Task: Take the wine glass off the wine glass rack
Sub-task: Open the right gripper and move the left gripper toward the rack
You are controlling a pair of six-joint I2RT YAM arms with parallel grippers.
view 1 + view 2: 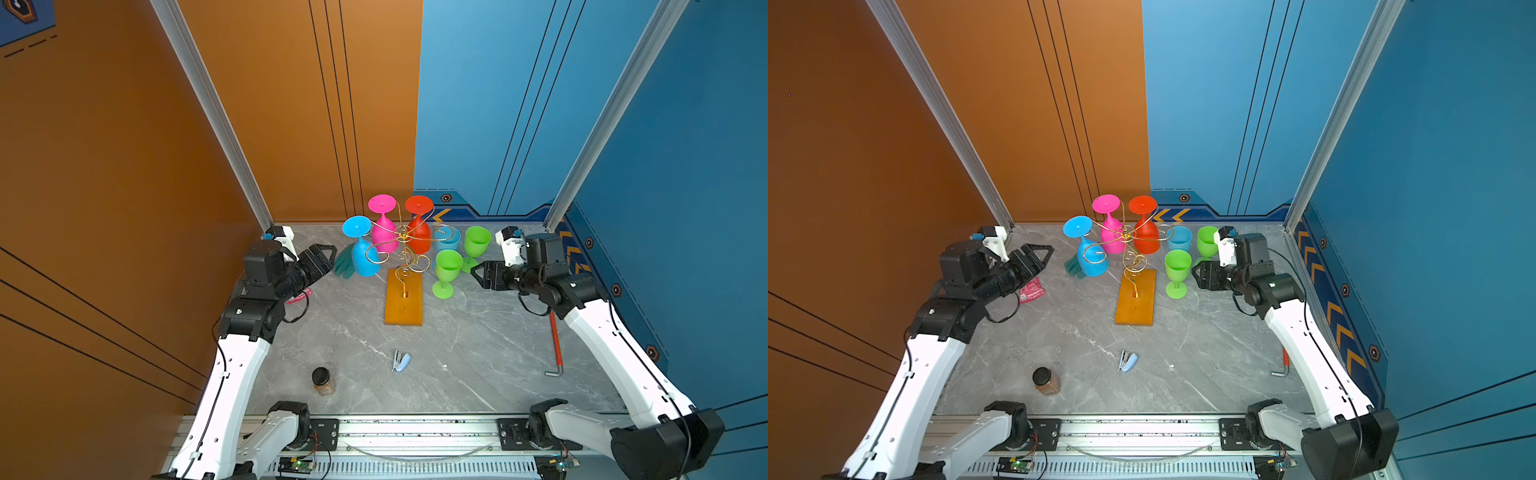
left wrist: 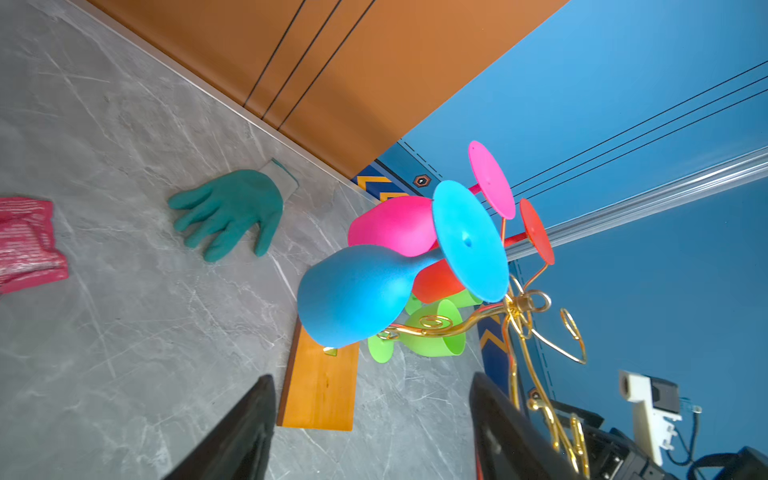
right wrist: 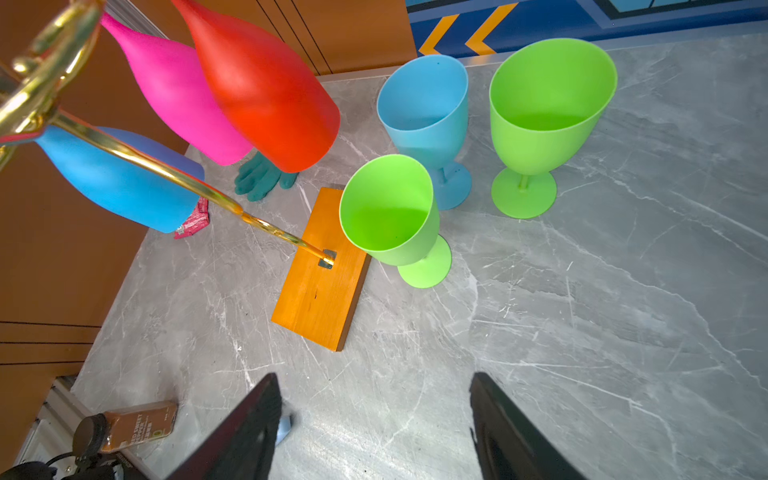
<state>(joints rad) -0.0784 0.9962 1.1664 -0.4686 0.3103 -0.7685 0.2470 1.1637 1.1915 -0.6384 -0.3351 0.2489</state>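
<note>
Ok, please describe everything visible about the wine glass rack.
The wine glass rack is thin gold wire, seemingly metal: a curvy post stands in a rectangular orange-brown wooden base lying flat on the grey marbled table. Curled arms spread from its top hub. A blue glass, a pink glass and a red glass hang upside down from three arms; the other arms in view are bare. The left pincer and right pincer are open and apart from it.

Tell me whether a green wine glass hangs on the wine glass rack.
No, the nearer green wine glass and the farther green wine glass both stand upright on the table beside the wine glass rack.
</note>
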